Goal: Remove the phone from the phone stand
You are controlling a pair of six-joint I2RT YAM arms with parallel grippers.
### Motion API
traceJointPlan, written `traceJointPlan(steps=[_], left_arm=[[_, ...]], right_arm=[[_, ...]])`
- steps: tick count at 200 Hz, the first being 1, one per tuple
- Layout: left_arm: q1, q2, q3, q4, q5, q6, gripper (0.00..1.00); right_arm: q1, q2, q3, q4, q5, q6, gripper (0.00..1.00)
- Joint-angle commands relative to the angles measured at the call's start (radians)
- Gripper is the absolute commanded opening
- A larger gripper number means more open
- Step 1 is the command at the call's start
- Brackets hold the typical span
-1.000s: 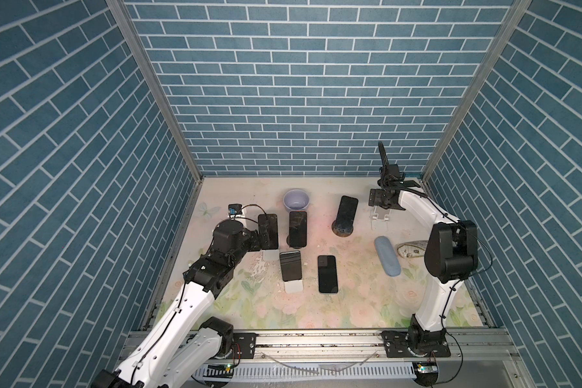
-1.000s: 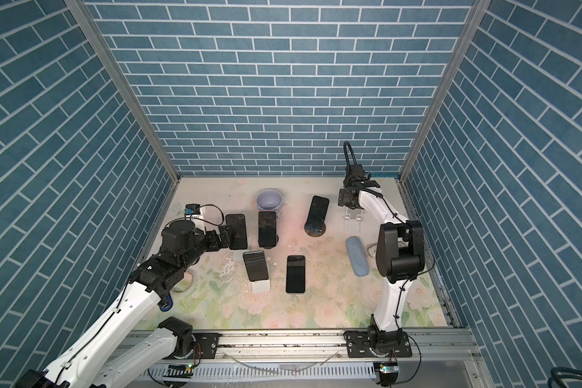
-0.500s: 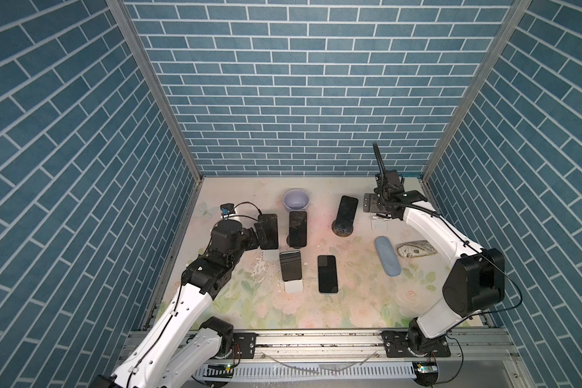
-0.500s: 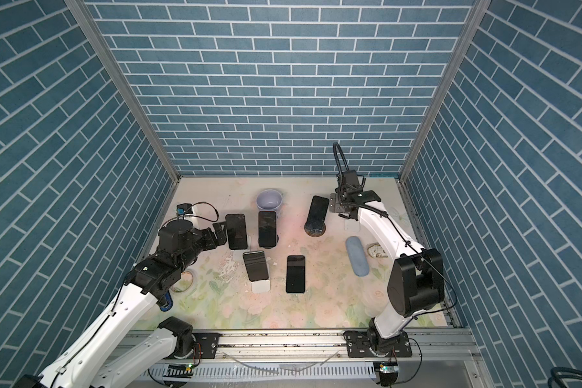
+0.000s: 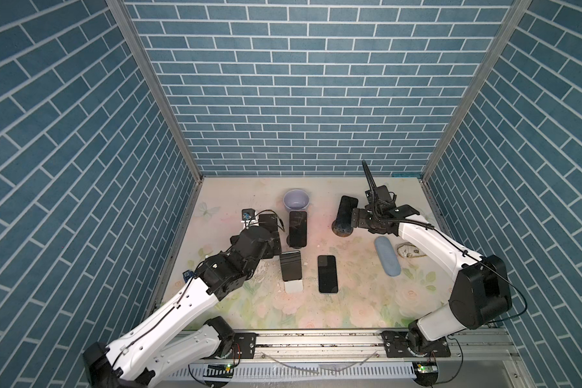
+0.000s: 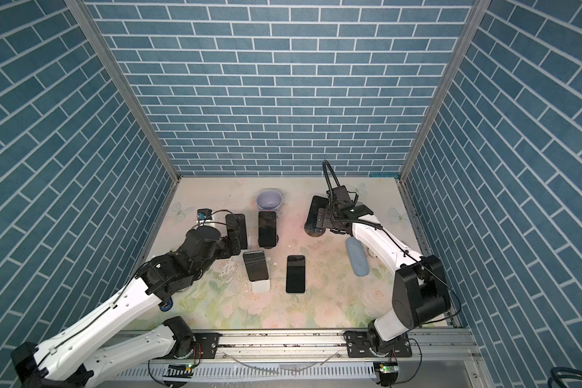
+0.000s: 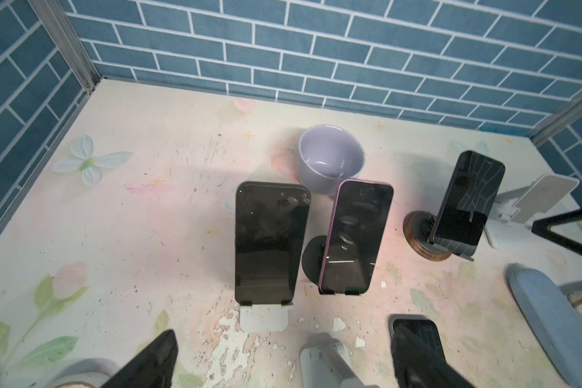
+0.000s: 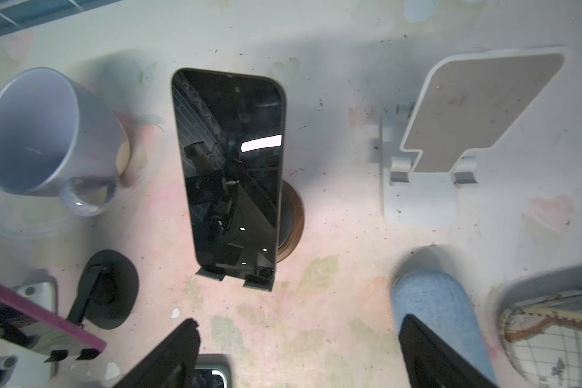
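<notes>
Leaning on a round wood-rimmed stand (image 8: pixel 291 221) toward the back of the surface (image 5: pixel 350 302), the dark phone (image 8: pixel 231 168) rests with its foot in the stand's lip. The right jaws stand spread open near it, gripping nothing. The left jaws gape open, facing a black phone (image 7: pixel 269 238) and a purple-edged phone (image 7: pixel 355 235), a lilac mug (image 7: pixel 330 161) behind.

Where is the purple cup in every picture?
Top view: cup at the back, near the middle.
Top view: cup there too.
Left wrist: cup behind the purple phone.
Right wrist: cup beside the wood-stand phone.
Shared landmark: the wood-stand phone, seen in all four.
</notes>
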Motion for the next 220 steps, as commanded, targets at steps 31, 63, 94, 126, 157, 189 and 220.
traceJointPlan(steps=[31,63,94,126,157,189,220], left_arm=[[-0.261,0.188,0.18,-0.324,-0.253,-0.314,1.0],[-0.364,0.297,0.272,-0.424,-0.301,-0.429,1.0],[-0.387,0.334,0.298,-0.428,-0.261,-0.508,1.0],[-0.387,0.328,0.263,-0.415,-0.216,-0.636,1.0],[-0.386,0.353,0.255,-0.392,-0.174,-0.646,1.0],[-0.356,0.365,0.229,-0.303,-0.08,-0.556,1.0],[-0.312,0.376,0.222,-0.316,-0.032,-0.519,1.0]], right_arm=[[0.009,-0.038,-0.061,0.025,-0.05,0.05,0.94],[0.008,-0.042,-0.071,0.036,-0.05,0.037,0.94],[0.009,-0.041,-0.082,0.044,-0.056,0.023,0.94],[0.009,-0.037,-0.096,0.054,-0.067,0.013,0.94],[0.009,-0.033,-0.11,0.07,-0.078,0.01,0.94],[0.009,-0.025,-0.121,0.08,-0.09,0.007,0.94],[0.009,-0.015,-0.127,0.083,-0.095,0.001,0.94]])
